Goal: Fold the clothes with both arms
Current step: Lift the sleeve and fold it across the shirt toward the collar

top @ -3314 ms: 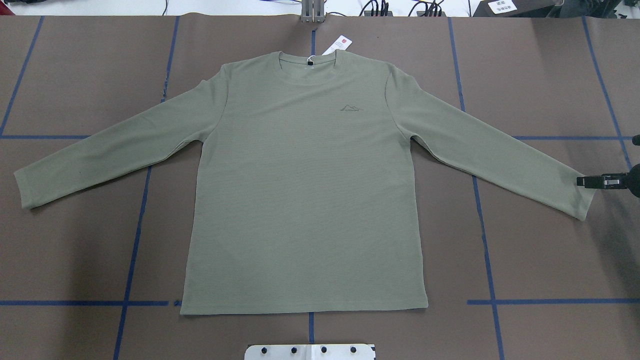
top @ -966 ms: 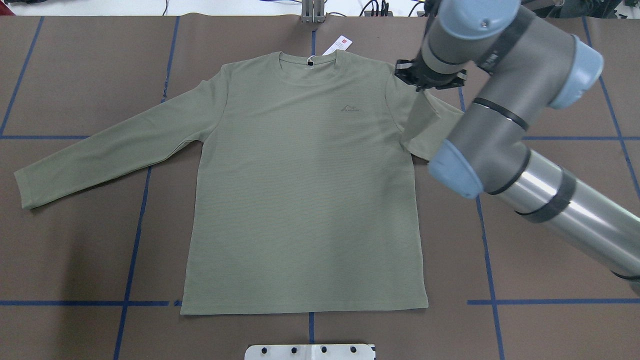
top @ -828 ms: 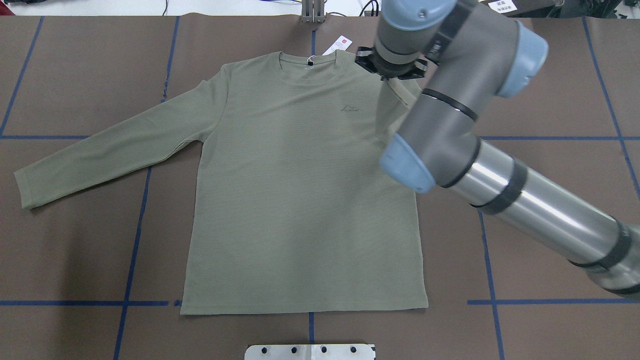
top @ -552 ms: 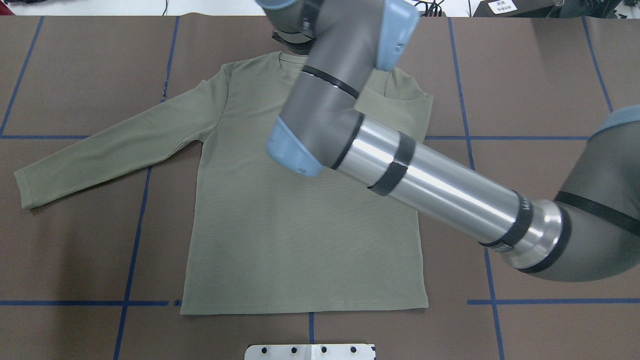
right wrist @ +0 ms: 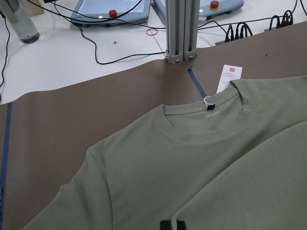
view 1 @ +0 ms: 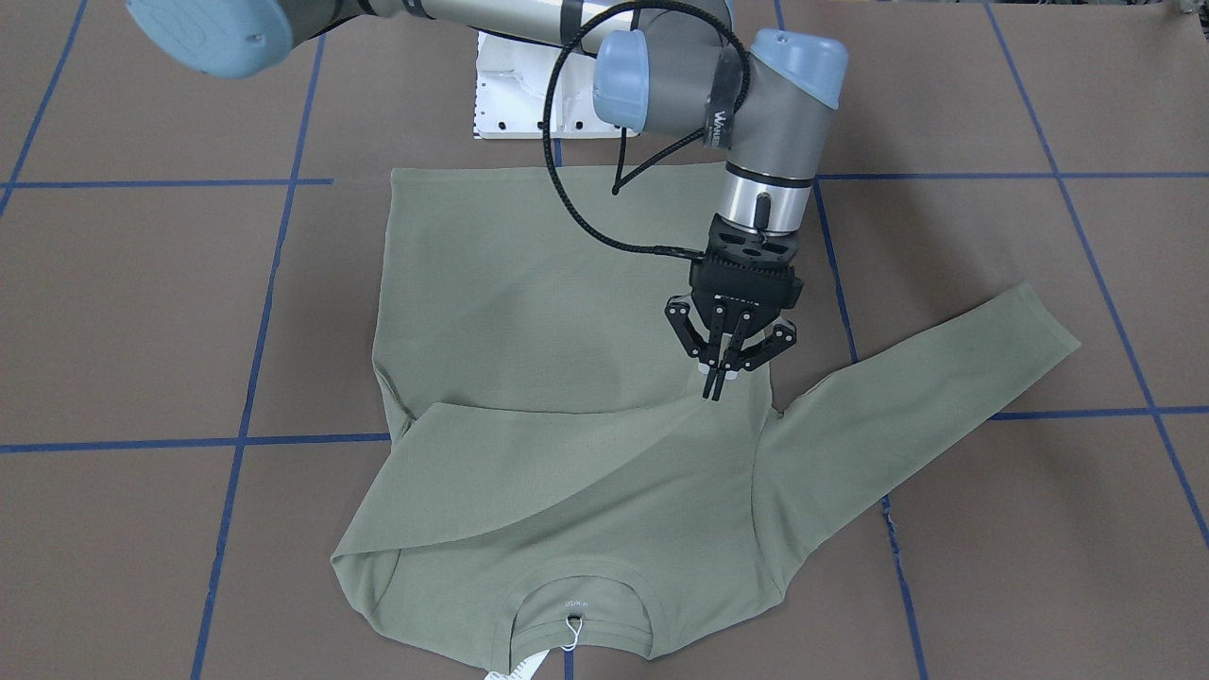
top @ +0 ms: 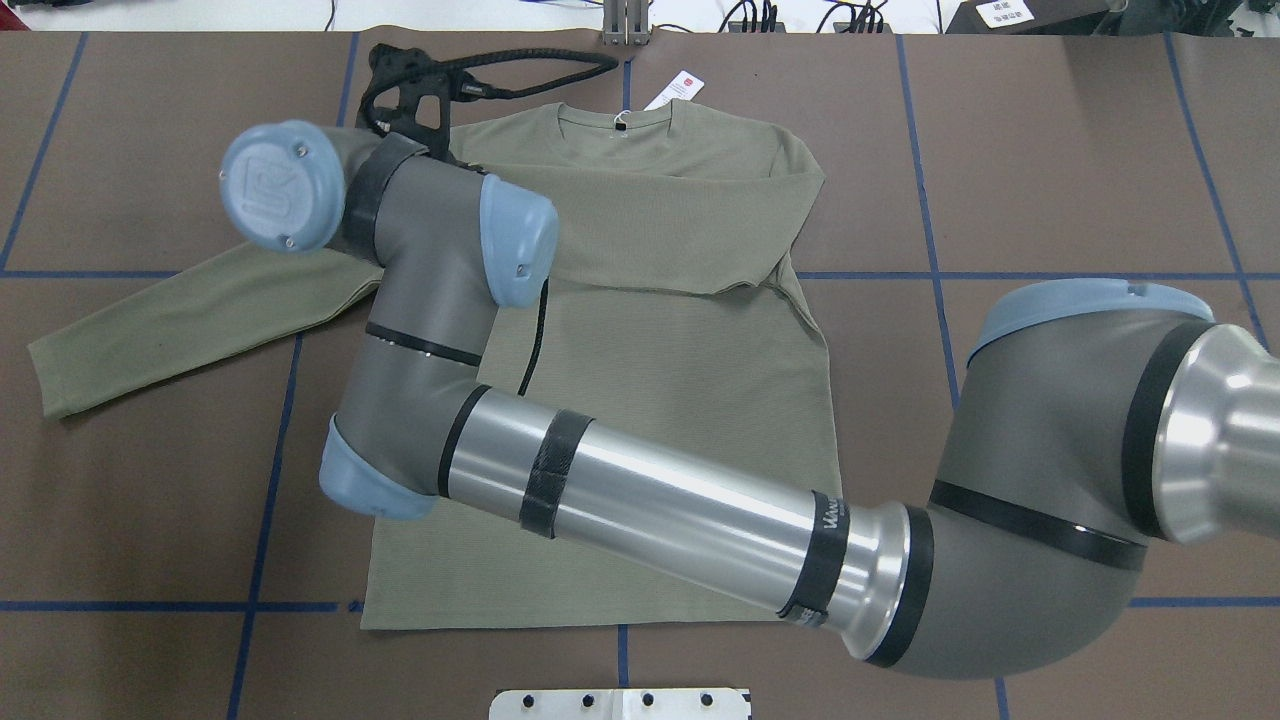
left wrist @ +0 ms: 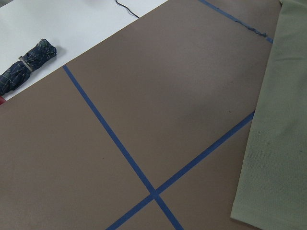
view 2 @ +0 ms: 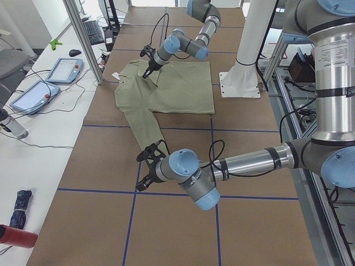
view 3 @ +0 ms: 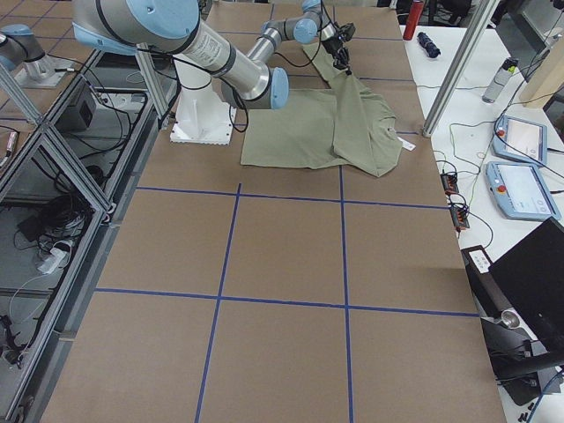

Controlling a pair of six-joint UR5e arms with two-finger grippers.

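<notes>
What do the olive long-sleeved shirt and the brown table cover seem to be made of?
Long-sleeved shirt: soft matte knit, perhaps cotton; fine ribbed texture, limp folds.
Table cover: apparently matte brown paper; thin, slightly wavy edge.

- One olive-green long-sleeved knit shirt (top: 650,420), face up at mid-worktop. The collar (top: 628,125) points to the far edge, the hem to the robot's edge, and a white hang tag (top: 685,88) lies beside the collar.
- The right sleeve (view 1: 529,463) is folded across the chest.
- The left sleeve (top: 200,320) lies flat, pointing toward the worktop's left end.
- The right arm (top: 650,500) reaches over the shirt, and the right gripper (view 1: 715,382) is pinched on the folded sleeve's cuff.
- The left arm (view 2: 244,162) is low over the worktop, with the left gripper (view 2: 148,166) just beyond the left cuff; its jaws are wide open.
</notes>
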